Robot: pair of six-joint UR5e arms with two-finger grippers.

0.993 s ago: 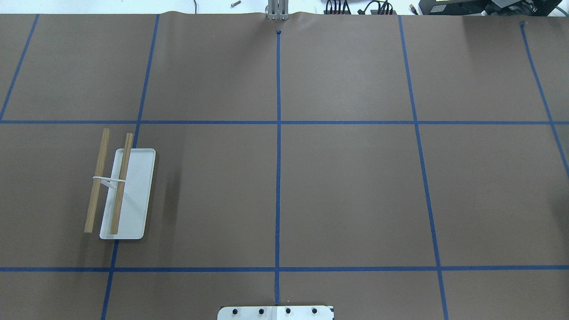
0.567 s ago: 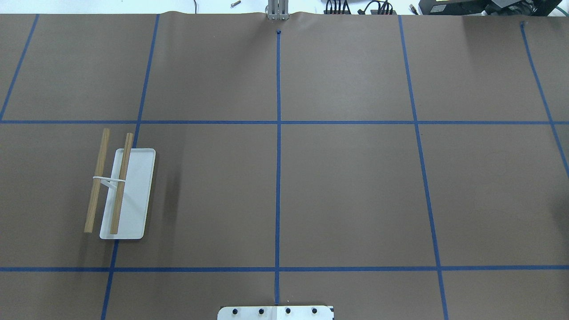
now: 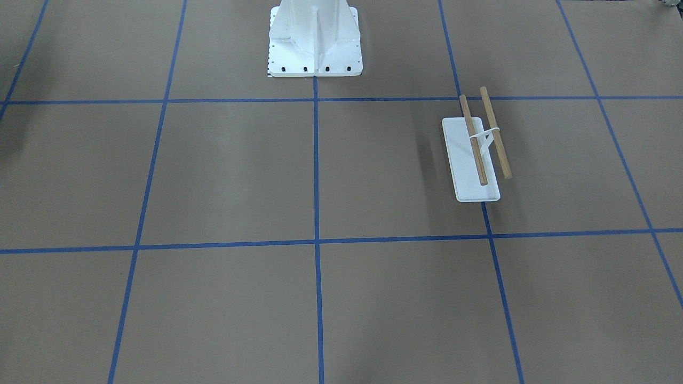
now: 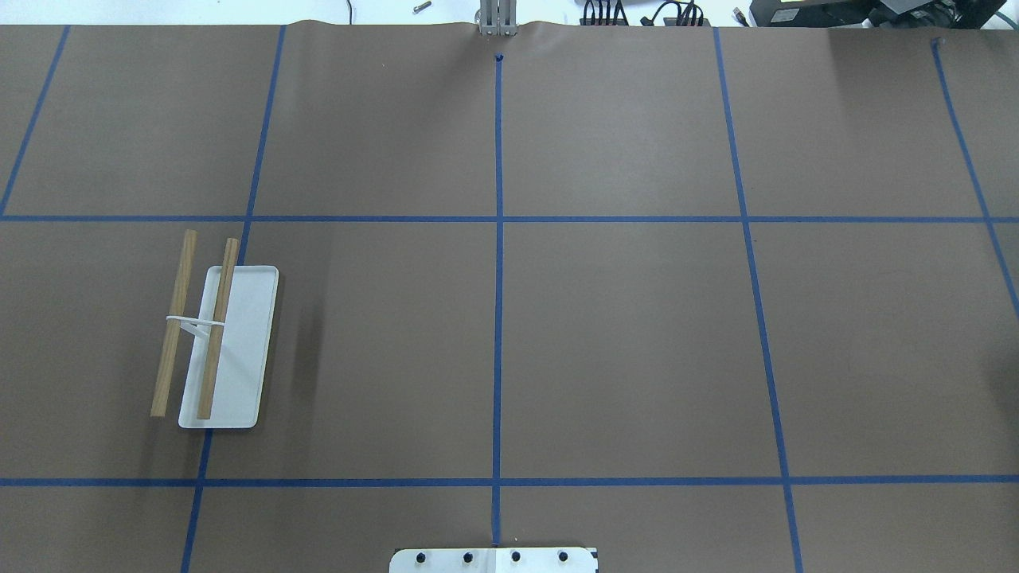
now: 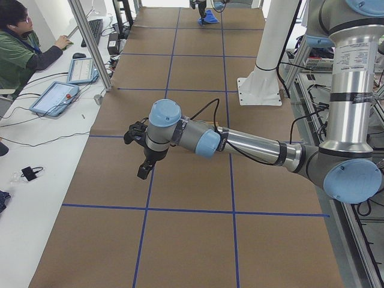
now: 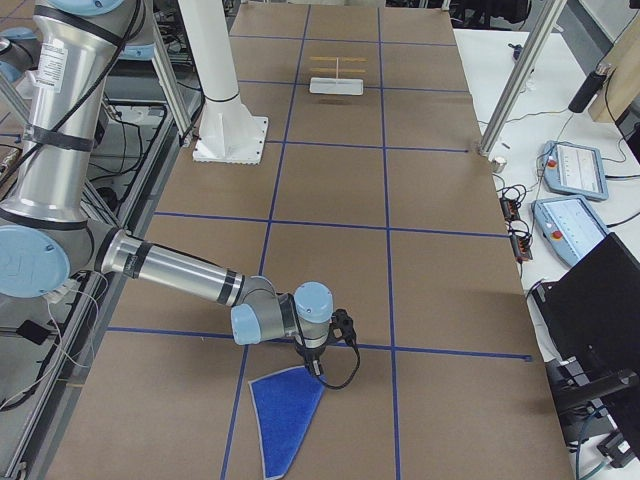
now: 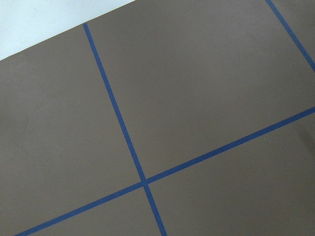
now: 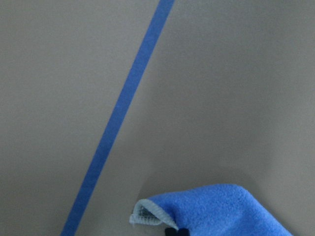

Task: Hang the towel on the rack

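The rack [image 4: 216,326] stands on the robot's left side of the table, with a white base and two wooden dowels. It also shows in the front view [image 3: 472,140] and far off in the right side view [image 6: 337,72]. The blue towel [image 6: 283,410] lies at the table's right end, one corner raised. My right gripper [image 6: 316,368] is at that corner, shut on it. The right wrist view shows the towel's curled corner [image 8: 221,209] with its grey edging. My left gripper [image 5: 143,171] hovers over bare table at the left end. I cannot tell whether it is open.
The white bolted pedestal [image 3: 315,37] stands at the robot's side of the table. Blue tape lines grid the brown table cover. An operator [image 5: 18,42] sits at a side bench with tablets [image 5: 55,96]. The control tablets [image 6: 572,165] lie across the table from the robot.
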